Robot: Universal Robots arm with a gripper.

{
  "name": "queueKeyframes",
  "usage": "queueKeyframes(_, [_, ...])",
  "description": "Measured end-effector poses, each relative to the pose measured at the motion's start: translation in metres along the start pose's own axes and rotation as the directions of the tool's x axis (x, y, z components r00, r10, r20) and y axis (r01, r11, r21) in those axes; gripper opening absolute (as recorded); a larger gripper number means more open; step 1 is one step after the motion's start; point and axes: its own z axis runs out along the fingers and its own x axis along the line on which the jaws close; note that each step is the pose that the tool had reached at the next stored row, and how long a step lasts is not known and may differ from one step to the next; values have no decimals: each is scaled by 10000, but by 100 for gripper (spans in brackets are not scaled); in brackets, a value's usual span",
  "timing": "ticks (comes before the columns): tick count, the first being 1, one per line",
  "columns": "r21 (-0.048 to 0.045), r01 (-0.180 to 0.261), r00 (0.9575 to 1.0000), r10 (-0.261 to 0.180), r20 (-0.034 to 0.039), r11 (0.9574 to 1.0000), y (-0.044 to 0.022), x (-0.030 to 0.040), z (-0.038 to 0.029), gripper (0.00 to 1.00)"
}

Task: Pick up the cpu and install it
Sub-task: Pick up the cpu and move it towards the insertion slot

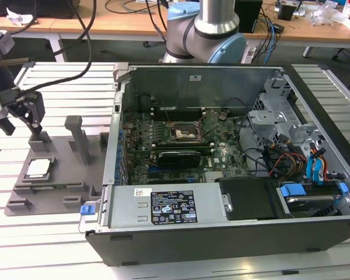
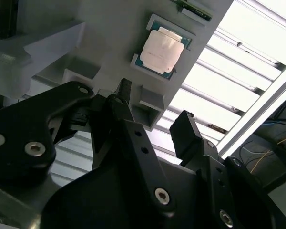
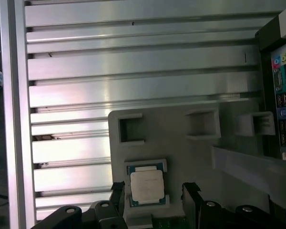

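Tool (image 1: 28, 114) pointing down, fingers (image 2: 183, 131) spread apart, holding nothing

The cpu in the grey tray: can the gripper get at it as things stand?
Probably yes. The gripper hangs open above the tray, its fingers frame the cpu in the first wrist view, and nothing lies over it.
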Motion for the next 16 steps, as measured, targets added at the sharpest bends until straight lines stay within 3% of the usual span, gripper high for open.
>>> queueKeyframes(4, [0,0,10000,0,-1,10000,-3,1,68,60])
queueKeyframes(7, [15,0,10000,0,1,10000,-7,-1,174,60])
queueKeyframes(8, [325,17,10000,-18,24,9995,-8,-2,186,60])
queueKeyframes(9, [494,82,10000,-84,33,9987,-9,-1,193,60])
queueKeyframes(12, [490,868,9962,-869,-3,9950,-10,0,231,60])
queueKeyframes(16, [489,883,9961,-884,-2,9949,-13,1,274,60])
